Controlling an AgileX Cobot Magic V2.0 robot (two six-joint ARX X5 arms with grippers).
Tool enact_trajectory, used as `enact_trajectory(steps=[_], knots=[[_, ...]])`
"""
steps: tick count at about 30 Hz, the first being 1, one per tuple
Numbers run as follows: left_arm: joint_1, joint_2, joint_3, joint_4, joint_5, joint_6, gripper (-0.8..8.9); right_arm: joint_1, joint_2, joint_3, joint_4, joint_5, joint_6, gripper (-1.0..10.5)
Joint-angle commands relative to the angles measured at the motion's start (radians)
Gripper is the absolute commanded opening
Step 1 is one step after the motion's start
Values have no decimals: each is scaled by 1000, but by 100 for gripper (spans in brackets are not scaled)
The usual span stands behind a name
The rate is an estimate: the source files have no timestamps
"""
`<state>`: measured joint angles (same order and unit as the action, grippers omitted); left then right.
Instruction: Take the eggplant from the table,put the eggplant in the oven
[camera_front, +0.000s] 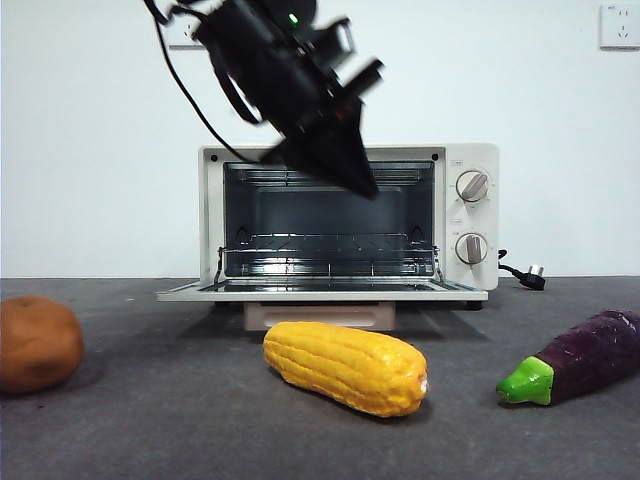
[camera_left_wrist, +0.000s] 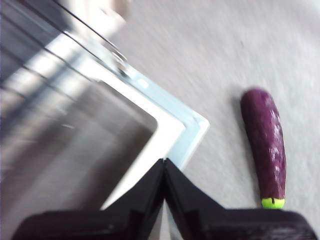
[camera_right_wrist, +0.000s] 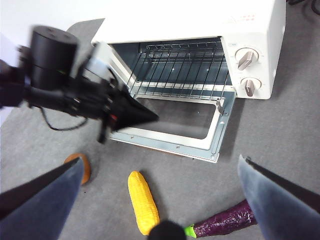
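With its jaws pressed together and empty, the left gripper (camera_front: 362, 185) hung over the cream-white oven's (camera_front: 470, 215) open door, the glossy purple eggplant (camera_front: 585, 358) lying well off to its side on the grey table (camera_front: 200, 430); it should draw back and leave the eggplant to the open right gripper.

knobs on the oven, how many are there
2. Both sit on the oven control panel, to the right of the open door: the upper knob near the top and the lower knob directly below it. None seem hidden.
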<state>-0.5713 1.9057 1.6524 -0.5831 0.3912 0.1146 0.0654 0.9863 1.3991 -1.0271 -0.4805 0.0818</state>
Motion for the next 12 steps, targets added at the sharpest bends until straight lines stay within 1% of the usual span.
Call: enact_trajectory(steps=[1, 7, 12], knots=[[27, -81, -7, 8, 0, -11, -6, 2, 0, 6, -3, -1, -4, 598], [90, -250, -7, -12, -9, -37, -6, 2, 0, 6, -11, -1, -4, 598], [132, -394, -7, -69, -122, -35, -6, 2, 0, 6, -14, -2, -5, 597]])
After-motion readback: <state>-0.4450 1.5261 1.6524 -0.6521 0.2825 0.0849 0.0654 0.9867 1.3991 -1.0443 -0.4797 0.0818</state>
